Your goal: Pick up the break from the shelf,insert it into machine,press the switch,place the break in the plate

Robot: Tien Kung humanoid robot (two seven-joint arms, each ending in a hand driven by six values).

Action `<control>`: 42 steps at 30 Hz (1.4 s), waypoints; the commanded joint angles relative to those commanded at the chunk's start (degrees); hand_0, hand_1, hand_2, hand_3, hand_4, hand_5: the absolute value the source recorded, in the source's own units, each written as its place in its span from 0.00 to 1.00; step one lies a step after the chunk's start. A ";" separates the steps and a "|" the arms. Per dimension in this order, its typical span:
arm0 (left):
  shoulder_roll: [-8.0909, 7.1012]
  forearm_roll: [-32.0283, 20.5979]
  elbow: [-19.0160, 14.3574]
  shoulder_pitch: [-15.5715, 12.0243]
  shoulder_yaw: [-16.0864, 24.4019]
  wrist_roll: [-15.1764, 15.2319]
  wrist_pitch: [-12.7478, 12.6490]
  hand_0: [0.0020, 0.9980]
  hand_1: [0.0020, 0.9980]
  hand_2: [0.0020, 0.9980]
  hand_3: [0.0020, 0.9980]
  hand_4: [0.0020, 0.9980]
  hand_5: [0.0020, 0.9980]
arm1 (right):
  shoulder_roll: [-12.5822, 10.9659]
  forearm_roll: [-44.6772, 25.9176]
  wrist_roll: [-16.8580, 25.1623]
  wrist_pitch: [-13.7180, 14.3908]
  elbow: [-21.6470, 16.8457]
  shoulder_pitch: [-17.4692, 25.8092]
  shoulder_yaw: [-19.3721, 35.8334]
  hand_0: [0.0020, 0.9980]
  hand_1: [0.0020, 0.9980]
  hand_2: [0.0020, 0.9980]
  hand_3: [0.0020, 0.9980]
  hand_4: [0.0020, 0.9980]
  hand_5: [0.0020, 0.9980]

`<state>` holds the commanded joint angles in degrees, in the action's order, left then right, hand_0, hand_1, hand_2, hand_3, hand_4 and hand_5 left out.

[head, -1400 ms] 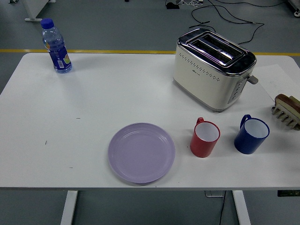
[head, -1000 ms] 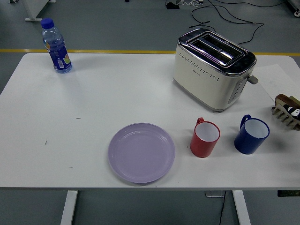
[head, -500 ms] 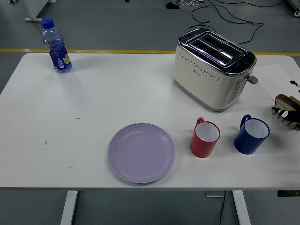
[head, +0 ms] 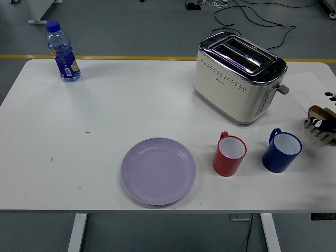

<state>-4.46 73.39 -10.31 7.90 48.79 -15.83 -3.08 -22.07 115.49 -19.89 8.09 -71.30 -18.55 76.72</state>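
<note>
Head view, right hand [head: 331, 110] at bread rack [head: 320, 125], grip unclear, mugs [head: 282, 150] before toaster [head: 239, 76], plate [head: 158, 170] nearby.

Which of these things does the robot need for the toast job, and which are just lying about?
Needed:
bread on the rack, far right
toaster
purple plate
right hand, just entering at the rack

Just lying about:
red mug
blue mug
water bottle
</note>
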 joint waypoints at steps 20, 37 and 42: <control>-0.14 -0.32 0.00 0.29 -0.31 0.09 -0.19 0.65 0.59 0.59 0.60 0.33 0.95 | -1.06 7.39 -7.79 -4.27 0.36 -3.11 -4.61 0.45 0.50 0.54 0.64 0.54 0.04; -0.26 -0.17 0.00 0.33 -0.14 0.01 -0.24 0.65 0.59 0.59 0.60 0.33 0.94 | -3.33 8.73 -7.81 1.05 -1.49 -4.41 -5.65 0.25 0.37 0.43 0.53 0.45 0.01; -0.34 0.01 0.00 0.29 -0.07 0.00 -0.23 0.65 0.59 0.59 0.60 0.33 0.95 | -5.02 8.72 -7.33 2.58 -3.06 -5.19 -5.81 0.26 0.36 0.43 0.52 0.44 0.00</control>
<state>-4.80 73.40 -10.31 8.20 48.72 -15.83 -3.31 -27.10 124.21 -27.22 10.68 -74.36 -23.74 70.91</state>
